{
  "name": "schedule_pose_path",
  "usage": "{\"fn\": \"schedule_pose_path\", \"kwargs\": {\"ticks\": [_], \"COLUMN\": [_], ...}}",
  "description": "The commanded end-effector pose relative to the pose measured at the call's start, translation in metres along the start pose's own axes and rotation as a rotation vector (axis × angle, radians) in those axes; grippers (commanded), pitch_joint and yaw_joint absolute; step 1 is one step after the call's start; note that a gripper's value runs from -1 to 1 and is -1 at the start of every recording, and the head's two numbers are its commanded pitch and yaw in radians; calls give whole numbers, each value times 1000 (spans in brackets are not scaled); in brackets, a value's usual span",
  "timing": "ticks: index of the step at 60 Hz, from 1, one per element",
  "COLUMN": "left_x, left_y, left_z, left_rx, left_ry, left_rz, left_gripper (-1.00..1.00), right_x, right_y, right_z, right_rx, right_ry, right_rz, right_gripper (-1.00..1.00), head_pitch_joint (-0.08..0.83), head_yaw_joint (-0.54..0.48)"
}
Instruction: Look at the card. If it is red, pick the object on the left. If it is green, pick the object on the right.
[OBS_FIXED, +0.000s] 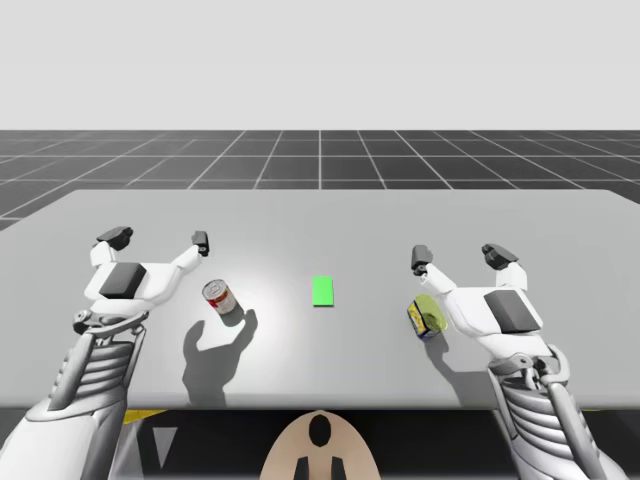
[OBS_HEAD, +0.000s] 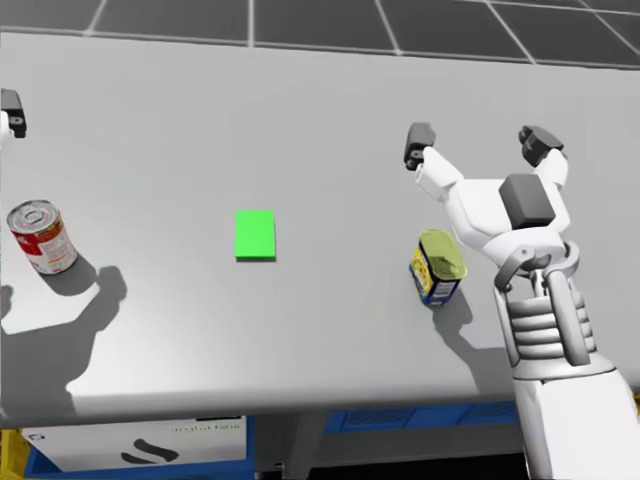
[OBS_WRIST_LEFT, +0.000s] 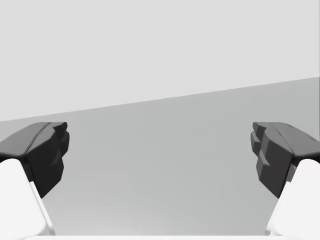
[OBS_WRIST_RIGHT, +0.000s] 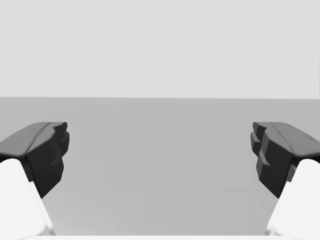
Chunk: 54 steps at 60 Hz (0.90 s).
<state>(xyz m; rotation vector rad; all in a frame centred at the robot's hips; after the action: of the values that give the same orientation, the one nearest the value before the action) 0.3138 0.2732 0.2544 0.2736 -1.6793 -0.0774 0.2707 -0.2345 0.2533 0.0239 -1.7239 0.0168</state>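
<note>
Reaching in from the bottom edge of the high view, both of the robot's arms stretch forward over the grey tabletop (OBS_FIXED: 320, 215) with their hands raised above it. The left tool (OBS_FIXED: 158, 240) has its two dark fingers spread wide, with nothing between them. The right tool (OBS_FIXED: 459, 257) is spread just as wide and also holds nothing. The green card (OBS_FIXED: 322, 291) lies flat near the middle of the tabletop, between the two arms. The red can (OBS_FIXED: 219, 298) stands on its end to the card's left, just beside the left hand and nearer the robot than its fingertips. The yellow can (OBS_FIXED: 424, 317) is to the card's right, partly hidden behind the right hand; whether the two touch cannot be told.

From the head view, the right arm rises from the lower right, with its wrist bent so that the right tool (OBS_HEAD: 480, 145) points away from the robot, fingers far apart. The yellow can (OBS_HEAD: 438, 267) sits just beside that wrist on the card's side, behind the fingertips, its lid closed. The green card (OBS_HEAD: 255, 235) lies well apart from both cans. The red can (OBS_HEAD: 42, 236) stands near the left edge, its silver top shut.

Along the left wrist view, the left tool (OBS_WRIST_LEFT: 160, 155) gapes over bare tabletop (OBS_WRIST_LEFT: 160, 175).

Along the right wrist view, the right tool (OBS_WRIST_RIGHT: 160, 155) is likewise apart, over bare tabletop (OBS_WRIST_RIGHT: 160, 175).
</note>
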Motion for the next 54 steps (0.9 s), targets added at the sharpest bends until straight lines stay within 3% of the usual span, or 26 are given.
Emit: {"fn": "schedule_pose_path", "kwargs": {"ticks": [1,13,33,47,54], "left_x": [0,1,0,0,-1], "left_y": [-1,-2,-2,-2,-3], "left_z": [1,1,2,2,2], "left_rx": [-3,-4,-1,-4,-7], "left_ry": [0,-2,3,7,11], "left_rz": [1,2,6,9,6], "left_gripper": [-1000,-1000,-1000,-1000,-1000], "right_x": [-1,-2,1,12,1], "right_y": [2,1,5,17,22], "right_z": [0,0,7,57,85], "right_rx": [-2,-3,0,17,35], "right_ry": [4,6,12,60,94], "right_rz": [-12,-14,-15,-10,-27], "right_gripper": [-1000,-1000,-1000,-1000,-1000], "head_pitch_joint": [703,730,721,718,718], "head_yaw_joint": [-240,-350,-347,-355,-355]}}
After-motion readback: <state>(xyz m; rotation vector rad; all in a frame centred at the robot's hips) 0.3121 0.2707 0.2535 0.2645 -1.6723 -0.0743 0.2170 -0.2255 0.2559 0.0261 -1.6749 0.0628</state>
